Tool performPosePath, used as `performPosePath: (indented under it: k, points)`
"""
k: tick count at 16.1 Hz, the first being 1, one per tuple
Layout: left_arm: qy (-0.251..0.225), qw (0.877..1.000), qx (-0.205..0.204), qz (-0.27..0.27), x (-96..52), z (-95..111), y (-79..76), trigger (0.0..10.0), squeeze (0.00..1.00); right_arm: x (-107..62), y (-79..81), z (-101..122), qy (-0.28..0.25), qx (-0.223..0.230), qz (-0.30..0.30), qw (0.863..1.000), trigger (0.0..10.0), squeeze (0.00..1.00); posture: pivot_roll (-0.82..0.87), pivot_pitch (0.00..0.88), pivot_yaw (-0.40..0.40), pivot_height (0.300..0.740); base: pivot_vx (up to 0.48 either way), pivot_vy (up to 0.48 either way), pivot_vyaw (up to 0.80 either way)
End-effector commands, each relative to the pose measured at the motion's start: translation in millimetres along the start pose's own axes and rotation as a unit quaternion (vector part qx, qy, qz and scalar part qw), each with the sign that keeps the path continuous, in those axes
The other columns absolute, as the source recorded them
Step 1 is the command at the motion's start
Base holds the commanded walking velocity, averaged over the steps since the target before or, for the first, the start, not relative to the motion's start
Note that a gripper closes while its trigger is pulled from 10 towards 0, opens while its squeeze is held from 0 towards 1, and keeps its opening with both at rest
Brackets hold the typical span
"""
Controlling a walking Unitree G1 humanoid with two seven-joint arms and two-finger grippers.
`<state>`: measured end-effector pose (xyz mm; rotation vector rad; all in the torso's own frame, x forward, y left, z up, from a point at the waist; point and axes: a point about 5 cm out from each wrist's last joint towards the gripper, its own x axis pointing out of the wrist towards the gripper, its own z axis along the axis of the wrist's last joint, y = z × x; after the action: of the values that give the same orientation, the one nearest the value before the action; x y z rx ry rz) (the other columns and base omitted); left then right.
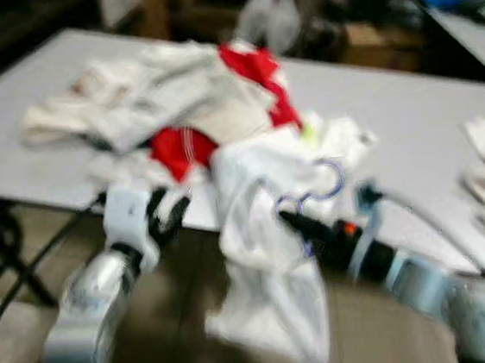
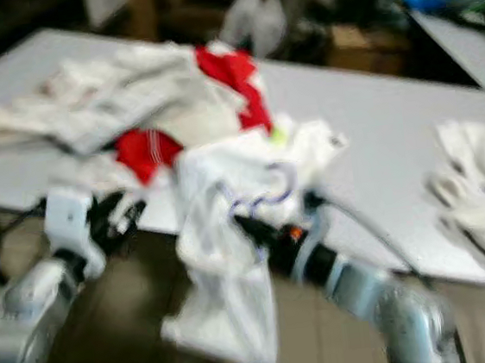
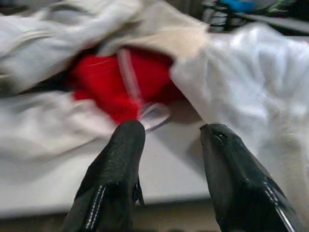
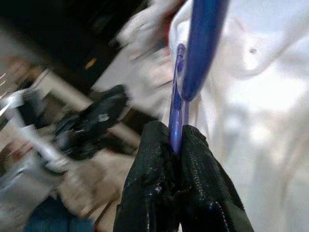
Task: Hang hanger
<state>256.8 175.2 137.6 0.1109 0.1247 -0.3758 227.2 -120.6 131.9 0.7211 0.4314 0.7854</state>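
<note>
Grey surface [image 1: 392,122], clothes heaped. Right tool [image 4: 176,145] pinches blue hanger [image 4: 198,53] carrying white garment [image 1: 270,274]; left tool [image 3: 169,135] spread wide, empty. No legible writing.

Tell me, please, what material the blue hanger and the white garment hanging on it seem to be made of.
The blue hanger, pinched in the right gripper, looks like smooth glossy plastic, or possibly coated wire: it is thin and shows a bright sheen. The white garment seems soft thin fabric, because it drapes and folds limply off the table edge. The blur leaves the weave unclear.
</note>
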Motion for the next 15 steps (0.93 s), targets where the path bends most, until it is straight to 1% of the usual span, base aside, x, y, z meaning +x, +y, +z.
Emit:
performPosePath:
  k: [1, 2, 3, 5, 6, 8, 9, 10, 12, 13, 14, 15]
  points:
    - [-0.006, 1.000, 0.005, -0.022, 0.1, 0.8, -10.9, 10.0, 0.00, -7.8, 1.0, -3.4, 0.011, -0.007, 0.000, 1.000, 10.0, 0.00, -0.08, 0.000, -0.080, 0.740, 0.000, 0.000, 0.80]
    - [-0.004, 1.000, 0.006, -0.025, -0.7, -0.7, -13.1, 10.0, 0.00, -10.7, 0.5, -6.6, 0.011, -0.004, -0.005, 1.000, 10.0, 0.00, -0.09, 0.000, -0.074, 0.740, 0.000, 0.000, 0.80]
    - [-0.008, 1.000, -0.003, -0.028, -0.8, -0.7, -16.5, 10.0, 0.00, -15.4, 0.7, -9.9, 0.009, -0.001, -0.010, 1.000, 10.0, 0.00, -0.09, 0.000, -0.066, 0.740, 0.000, 0.000, 0.80]
    - [-0.003, 0.999, -0.002, -0.034, -0.4, -3.3, -22.2, 10.0, 0.00, -21.3, -0.7, -14.0, 0.005, 0.003, -0.021, 1.000, 10.0, 0.00, -0.10, 0.000, -0.063, 0.740, 0.000, 0.000, 0.80]
    - [-0.005, 0.999, 0.002, -0.038, -1.0, -4.7, -29.5, 10.0, 0.00, -28.1, -2.0, -21.0, 0.008, 0.007, -0.033, 0.999, 10.0, 0.00, -0.10, 0.000, -0.061, 0.740, 0.000, 0.000, 0.80]
    - [-0.014, 0.999, -0.014, -0.039, -2.8, -3.2, -35.5, 10.0, 0.00, -32.8, 0.6, -25.0, 0.009, 0.011, -0.035, 0.999, 10.0, 0.00, -0.10, 0.000, -0.062, 0.740, 0.000, 0.000, 0.80]
    - [-0.021, 0.999, 0.000, -0.037, 1.5, 4.8, -35.8, 10.0, 0.00, -31.1, 6.6, -17.1, 0.003, 0.003, -0.022, 1.000, 10.0, 0.00, -0.09, 0.000, -0.051, 0.740, 0.000, 0.000, 0.80]
    - [-0.029, 0.999, 0.003, -0.035, 4.2, 8.5, -33.7, 10.0, 0.00, -28.6, 7.9, -12.2, 0.000, -0.005, -0.014, 1.000, 10.0, 0.00, -0.09, 0.030, -0.038, 0.740, 0.000, 0.000, 0.80]
    - [-0.025, 0.999, 0.004, -0.028, -1.7, 9.0, -28.1, 10.0, 0.00, -29.3, 6.8, -9.1, 0.000, -0.014, -0.023, 1.000, 10.0, 0.00, -0.08, 0.085, -0.039, 0.740, 0.000, 0.000, 0.80]
    - [-0.020, 1.000, -0.007, -0.016, -7.8, 10.2, -24.4, 10.0, 0.00, -33.0, 9.2, -6.6, -0.005, -0.015, -0.021, 1.000, 10.0, 0.00, -0.08, 0.101, -0.051, 0.740, 0.000, 0.000, 0.80]
    - [-0.020, 1.000, -0.022, -0.005, -9.9, 11.3, -18.9, 10.0, 0.00, -33.6, 10.7, -3.9, -0.010, -0.015, -0.018, 1.000, 10.0, 0.00, -0.09, 0.098, -0.057, 0.740, 0.000, 0.000, 0.80]
    - [-0.014, 0.999, -0.036, 0.012, -9.8, 7.4, -11.8, 10.0, 0.00, -32.5, 9.4, -3.9, -0.008, -0.020, -0.024, 0.999, 10.0, 0.00, -0.10, 0.087, -0.049, 0.740, 0.000, 0.000, 0.80]
